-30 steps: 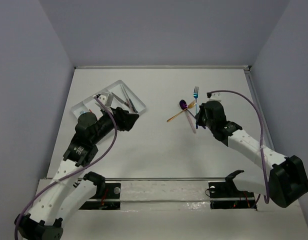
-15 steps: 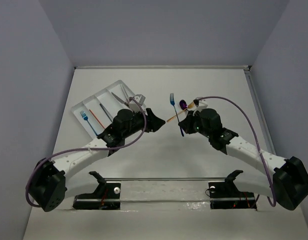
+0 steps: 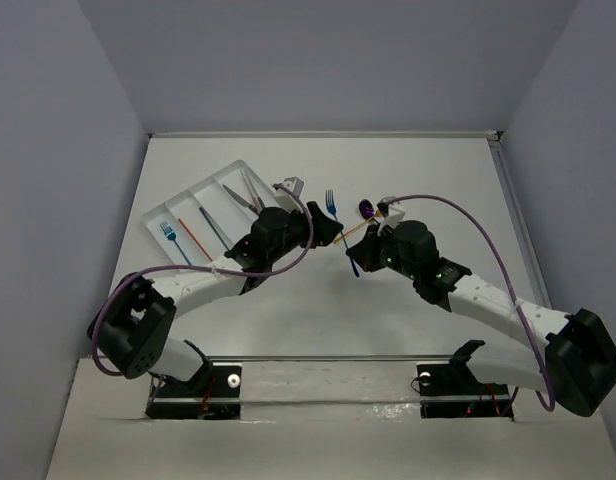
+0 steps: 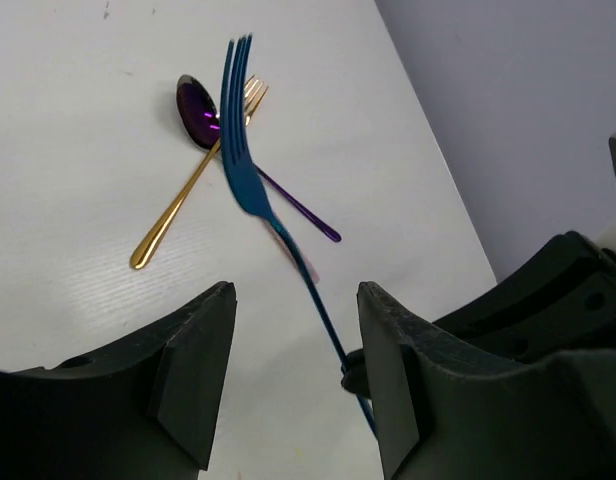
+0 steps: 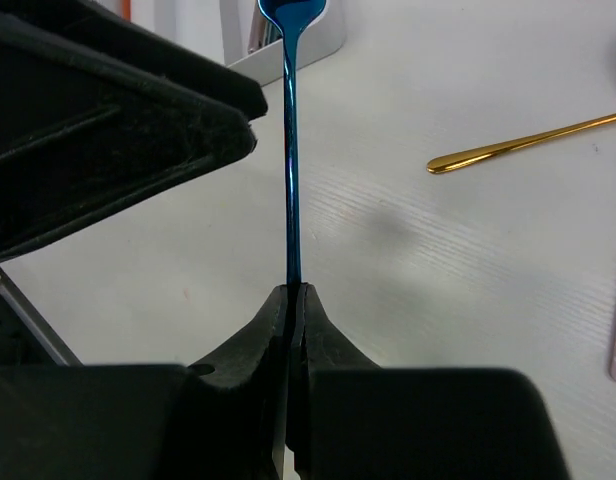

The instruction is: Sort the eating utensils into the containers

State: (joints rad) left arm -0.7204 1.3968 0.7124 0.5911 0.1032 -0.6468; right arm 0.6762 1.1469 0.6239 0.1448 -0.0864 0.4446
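Mid-frame, right gripper (image 5: 296, 292) pinches the slender blue metal fork (image 5: 291, 150) by its end; left gripper (image 4: 295, 300), jaws parted, holds nothing; early release could drop it.

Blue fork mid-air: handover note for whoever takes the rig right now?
Right gripper: shut on the blue fork at its handle end, with the fork lifted off the table.
Left gripper: open, fingers either side of that fork's handle, not gripping.
Tray: holds a second blue fork, an orange utensil and grey utensils.
Loose: gold fork, purple spoon, pinkish utensil.
Left: get the held fork into the tray, then the three loose ones.
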